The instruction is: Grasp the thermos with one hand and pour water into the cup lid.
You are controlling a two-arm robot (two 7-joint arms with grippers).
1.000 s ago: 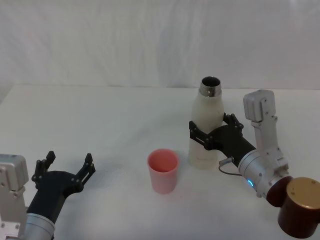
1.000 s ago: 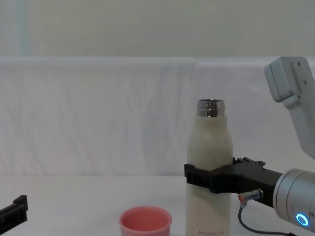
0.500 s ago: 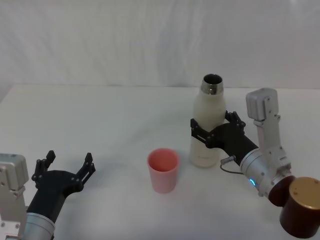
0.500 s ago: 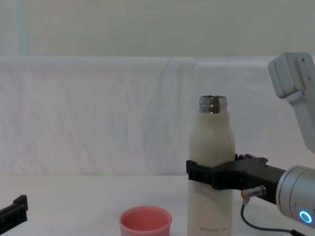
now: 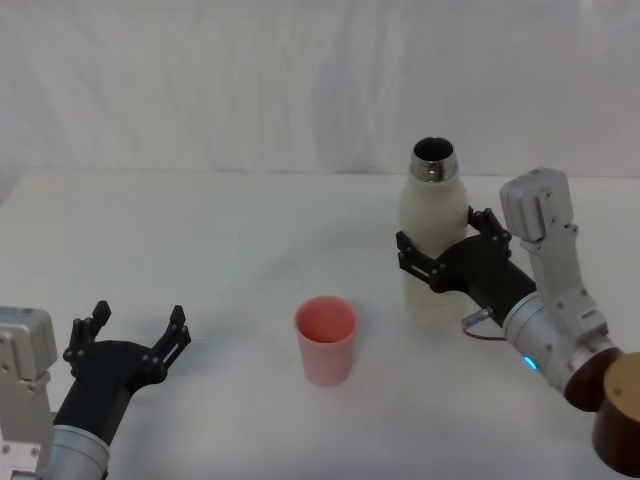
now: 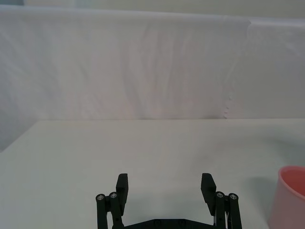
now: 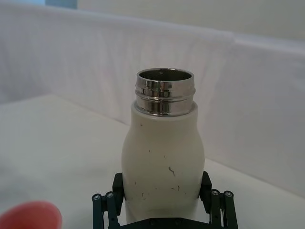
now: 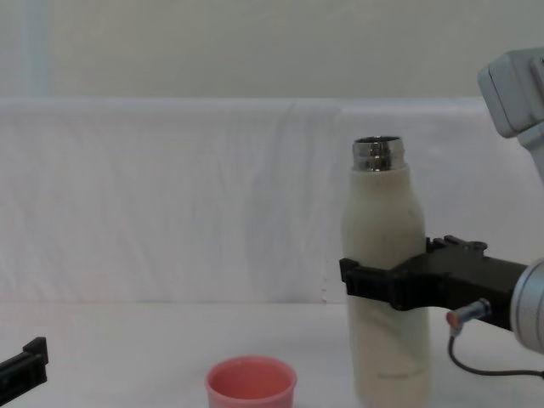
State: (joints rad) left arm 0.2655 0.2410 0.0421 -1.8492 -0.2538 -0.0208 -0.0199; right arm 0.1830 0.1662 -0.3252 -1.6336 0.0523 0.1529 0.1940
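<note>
The cream-white thermos [image 5: 432,225] stands upright right of centre, its open steel neck [image 7: 165,92] on top, with its base just above the table. My right gripper [image 5: 446,250] is shut on the thermos around its lower body, as the chest view [image 8: 384,285] and the right wrist view [image 7: 164,202] also show. The salmon-pink cup lid [image 5: 325,340] stands upright on the table to the thermos's left, a short gap away [image 8: 252,384]. My left gripper [image 5: 133,338] rests open near the front left, holding nothing [image 6: 166,183].
The white table [image 5: 230,240] ends at a white cloth backdrop [image 5: 250,90]. A brown round part [image 5: 622,412] of the right arm sits at the lower right. Bare tabletop lies between the left gripper and the cup lid [image 6: 289,195].
The right gripper has lifted the thermos and carried it a little to the right, away from the cup lid. The left arm and the cup lid have not moved.
</note>
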